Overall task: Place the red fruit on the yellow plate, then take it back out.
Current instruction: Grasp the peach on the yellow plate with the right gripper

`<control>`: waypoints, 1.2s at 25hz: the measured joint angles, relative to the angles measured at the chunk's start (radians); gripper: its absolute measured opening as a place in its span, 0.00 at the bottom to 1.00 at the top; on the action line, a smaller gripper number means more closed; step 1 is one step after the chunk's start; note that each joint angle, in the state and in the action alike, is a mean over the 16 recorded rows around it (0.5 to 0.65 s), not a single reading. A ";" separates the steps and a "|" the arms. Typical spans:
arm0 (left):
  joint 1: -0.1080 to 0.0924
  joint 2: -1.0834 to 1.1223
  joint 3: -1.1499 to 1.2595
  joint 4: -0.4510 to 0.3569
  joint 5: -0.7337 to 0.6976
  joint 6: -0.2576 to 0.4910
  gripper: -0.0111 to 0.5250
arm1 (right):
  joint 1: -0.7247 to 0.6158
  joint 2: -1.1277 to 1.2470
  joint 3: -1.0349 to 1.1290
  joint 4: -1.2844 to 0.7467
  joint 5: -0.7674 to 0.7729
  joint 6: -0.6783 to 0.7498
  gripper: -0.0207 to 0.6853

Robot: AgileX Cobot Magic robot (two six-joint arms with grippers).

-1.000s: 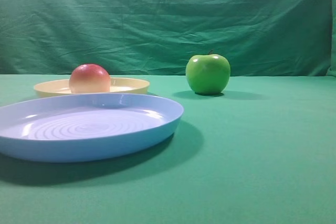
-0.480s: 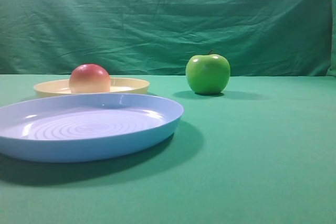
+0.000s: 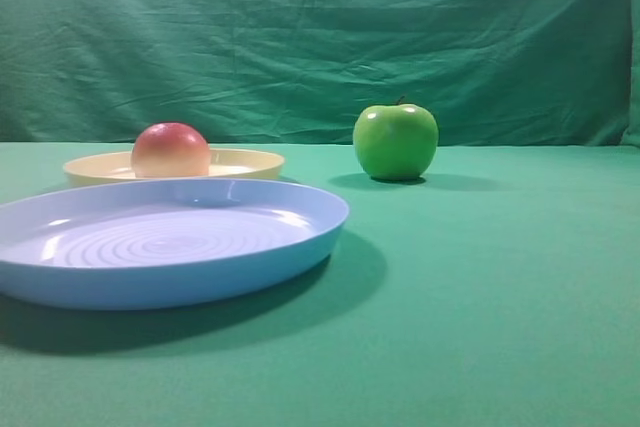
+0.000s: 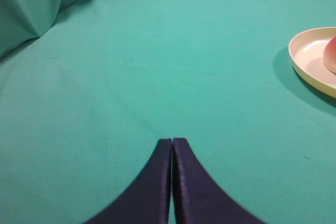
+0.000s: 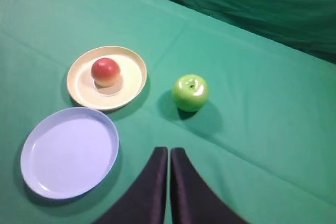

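Red fruit (image 5: 105, 71) sitting on the yellow plate (image 5: 84, 90), first half apparently done. Left gripper (image 4: 172, 141) and right gripper (image 5: 168, 150) both clenched, empty, well clear; retrieval not yet begun.

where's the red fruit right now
The red fruit sits on the yellow plate, left of the green apple and beyond the blue plate in the right wrist view.

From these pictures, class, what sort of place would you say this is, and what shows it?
Probably a staged robot test bench, not a kitchen: a green cloth covers table and backdrop, and only props sit out, a red fruit on a yellow plate, a green apple and a blue plate.
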 joint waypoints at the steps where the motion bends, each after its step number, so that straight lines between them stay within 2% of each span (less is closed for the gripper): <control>1: 0.000 0.000 0.000 0.000 0.000 0.000 0.02 | -0.025 -0.026 0.041 -0.004 -0.030 0.001 0.03; 15: 0.000 0.000 0.000 0.000 0.000 0.000 0.02 | -0.387 -0.452 0.618 -0.027 -0.440 0.003 0.03; 24: 0.000 0.000 0.000 0.000 0.000 0.000 0.02 | -0.474 -0.726 0.960 -0.050 -0.645 0.006 0.03; 30: 0.000 0.000 0.000 0.000 0.000 0.000 0.02 | -0.488 -0.853 1.141 -0.050 -0.709 0.026 0.03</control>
